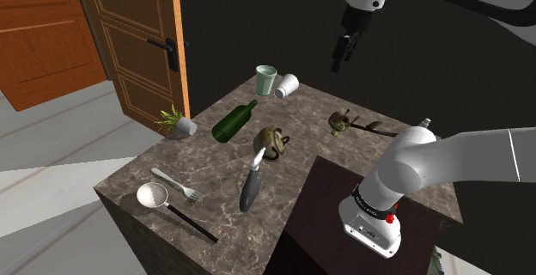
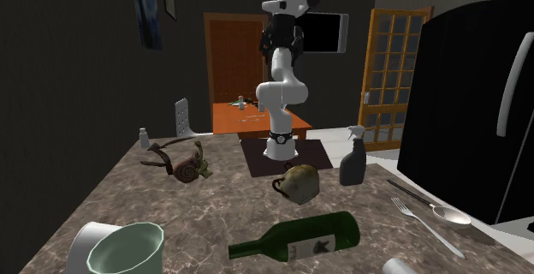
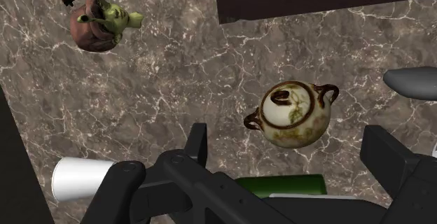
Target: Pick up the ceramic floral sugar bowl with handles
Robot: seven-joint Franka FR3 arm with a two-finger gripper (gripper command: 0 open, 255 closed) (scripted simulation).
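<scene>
Right now I see the fingers [image 3: 196, 145] spread apart, high over the marbled surface [image 1: 215, 172] — the bowl [image 3: 294, 114] sits below between them, untouched, near a green bottle [image 1: 234, 121].

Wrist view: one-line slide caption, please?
Open gripper hovers above the sugar bowl on the marbled counter, green bottle alongside.

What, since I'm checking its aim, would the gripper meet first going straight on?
Probably the sugar bowl, framed between the open fingers in the wrist view, though the green bottle lies close.
</scene>
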